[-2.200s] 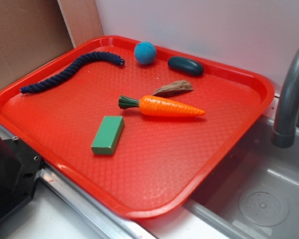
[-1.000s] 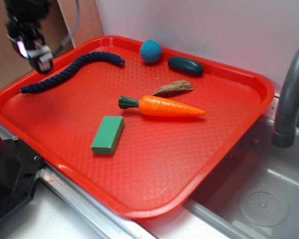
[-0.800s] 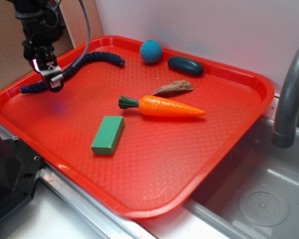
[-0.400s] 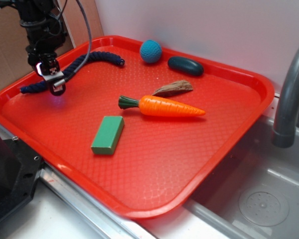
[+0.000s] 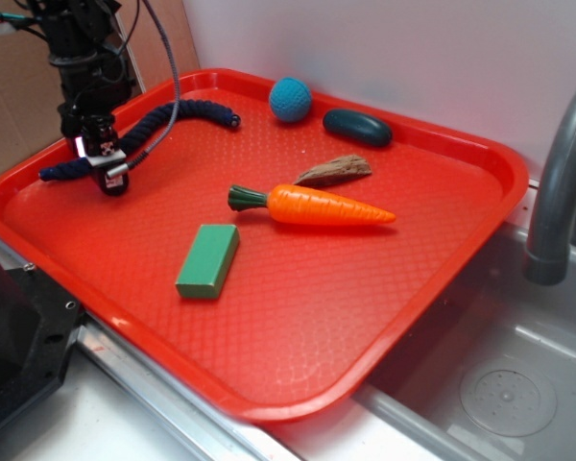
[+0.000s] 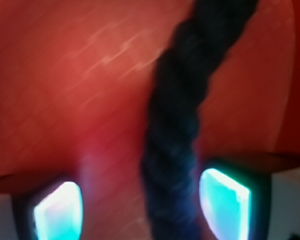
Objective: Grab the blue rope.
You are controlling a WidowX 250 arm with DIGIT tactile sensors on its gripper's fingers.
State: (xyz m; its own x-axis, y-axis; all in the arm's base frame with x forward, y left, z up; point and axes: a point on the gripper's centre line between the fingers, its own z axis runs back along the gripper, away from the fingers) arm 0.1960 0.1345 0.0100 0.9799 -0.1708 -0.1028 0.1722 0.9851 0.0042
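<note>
The gripper (image 5: 107,173) hangs low over the blue rope (image 5: 187,110) near the red tray's (image 5: 480,154) back-left rim, its jaws apart with the rope (image 6: 180,130) between them, so it looks ready to close and lift

a toy kitchen set-up: a grey sink basin (image 5: 518,384) with a round drain (image 5: 508,394) and a curved grey faucet (image 5: 557,182) (plastic-looking), a red serving tray (image 5: 442,279) holding a plastic carrot (image 5: 328,206), and cardboard (image 5: 29,86) behind.
</note>
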